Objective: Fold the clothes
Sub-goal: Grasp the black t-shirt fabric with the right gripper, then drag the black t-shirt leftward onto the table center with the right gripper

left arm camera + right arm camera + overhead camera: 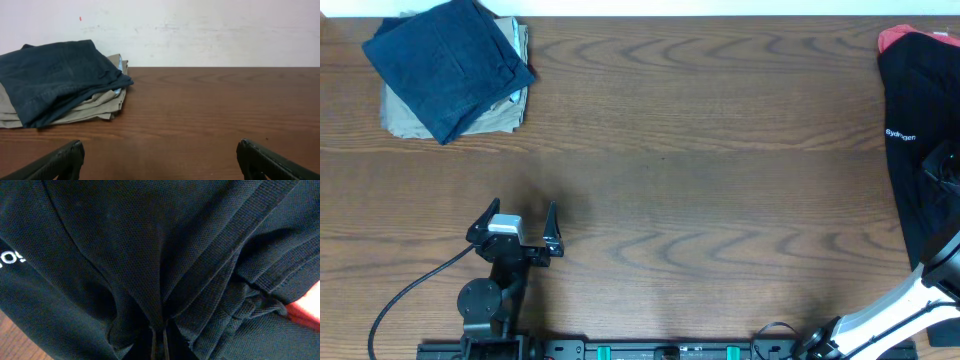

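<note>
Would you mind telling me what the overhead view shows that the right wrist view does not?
Only the overhead view shows the left gripper, open over the table, and the navy garment stacked on a khaki garment at the far left corner. Only the right wrist view shows the right gripper pinching gathered folds of the black T-shirt. Both show that T-shirt, its white lettering and a sliver of the red garment.

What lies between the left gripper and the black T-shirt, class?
Only bare wooden table separates the left gripper from the black T-shirt; the overhead view shows this stretch.
</note>
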Tool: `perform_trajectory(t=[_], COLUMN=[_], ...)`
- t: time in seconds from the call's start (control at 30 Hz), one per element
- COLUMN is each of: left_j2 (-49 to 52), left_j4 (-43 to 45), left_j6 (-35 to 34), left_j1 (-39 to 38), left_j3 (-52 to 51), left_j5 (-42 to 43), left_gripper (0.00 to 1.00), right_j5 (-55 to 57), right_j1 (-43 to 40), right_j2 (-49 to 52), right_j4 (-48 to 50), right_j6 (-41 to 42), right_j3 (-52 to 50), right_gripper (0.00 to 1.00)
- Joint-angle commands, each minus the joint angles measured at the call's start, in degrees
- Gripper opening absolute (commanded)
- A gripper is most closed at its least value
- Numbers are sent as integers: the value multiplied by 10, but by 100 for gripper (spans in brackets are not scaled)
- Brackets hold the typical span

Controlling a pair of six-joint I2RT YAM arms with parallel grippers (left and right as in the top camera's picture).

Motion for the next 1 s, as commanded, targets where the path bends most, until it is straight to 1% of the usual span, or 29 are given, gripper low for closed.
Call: perform_trajectory(t=[0.0,0.3,0.5,0.67,0.9,0.97], left_j2=[-4,-3,-3,-3,-3,-3], left_j4=[-17,-17,-17,-17,-17,-17], left_j6=[-7,-7,-7,-7,-7,-7], left_j1=[2,2,2,2,2,2], left_j3=[-11,-11,-11,-11,-11,-11], left_j5=[8,8,8,8,8,8], left_gripper=[98,98,98,98,98,98], right_j5=[2,-6,-96,-129,-184,-204], right_j1=[-3,13,69,157,330,385], right_j2=[-9,-110,-183,-216,-220,-220], right_j4=[-3,-2,5,12,13,16], right_j6=[0,9,22,35,37,50], right_j3=[-2,-2,-2,-2,-2,-2], right_gripper=[1,1,1,1,1,1])
